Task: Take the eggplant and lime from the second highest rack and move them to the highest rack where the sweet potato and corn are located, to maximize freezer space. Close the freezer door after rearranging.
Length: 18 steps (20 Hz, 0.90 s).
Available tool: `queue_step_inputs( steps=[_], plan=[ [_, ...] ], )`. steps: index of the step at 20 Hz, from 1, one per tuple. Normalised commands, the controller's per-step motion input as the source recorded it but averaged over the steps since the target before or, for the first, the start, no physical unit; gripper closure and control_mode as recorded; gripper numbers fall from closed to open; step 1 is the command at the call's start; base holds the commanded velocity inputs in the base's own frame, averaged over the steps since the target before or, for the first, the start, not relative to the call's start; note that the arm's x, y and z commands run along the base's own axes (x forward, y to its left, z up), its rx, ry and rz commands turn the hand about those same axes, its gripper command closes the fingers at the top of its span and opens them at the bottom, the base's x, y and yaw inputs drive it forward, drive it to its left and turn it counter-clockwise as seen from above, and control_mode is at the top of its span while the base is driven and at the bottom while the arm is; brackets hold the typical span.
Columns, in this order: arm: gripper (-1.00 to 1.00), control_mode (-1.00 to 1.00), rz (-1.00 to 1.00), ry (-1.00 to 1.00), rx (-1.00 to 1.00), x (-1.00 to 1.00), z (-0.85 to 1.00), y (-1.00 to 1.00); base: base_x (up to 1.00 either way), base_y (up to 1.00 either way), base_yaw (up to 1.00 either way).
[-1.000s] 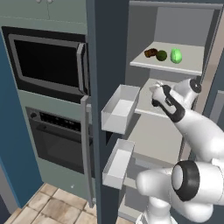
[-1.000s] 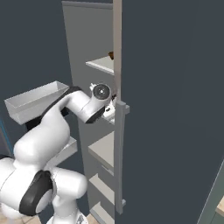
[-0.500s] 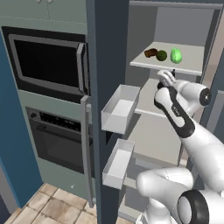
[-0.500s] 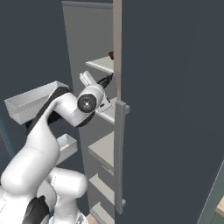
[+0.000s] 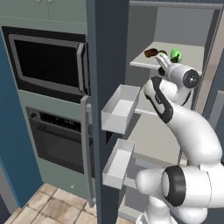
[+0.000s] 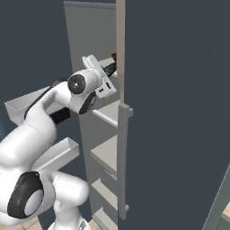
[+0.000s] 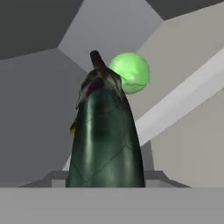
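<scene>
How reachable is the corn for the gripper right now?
Probably not to grasp it: the gripper holds the eggplant, which juts out toward the corn. The door stands open, so the shelf itself is unblocked.

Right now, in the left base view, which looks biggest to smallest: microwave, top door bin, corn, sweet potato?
Microwave, then top door bin. Corn and sweet potato look about alike, too close to rank.
</scene>
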Motion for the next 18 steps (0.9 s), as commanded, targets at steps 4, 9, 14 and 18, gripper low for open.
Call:
queue_step_inputs(
  steps=[4,9,14,18],
  plan=[
    [1.00,-1.00,-0.20,0.48,0.00,0.57,0.87,-0.19,0.00,0.00,0.00],
    [1.00,-1.00,-0.05,0.50,0.00,0.54,0.42,-0.28,0.00,0.00,0.00],
    [1.00,-1.00,0.00,0.29,0.00,0.48,-0.20,-0.41,0.00,0.00,0.00],
    [1.00,-1.00,0.00,0.24,0.00,0.53,-0.39,-0.45,0.00,0.00,0.00]
  ],
)
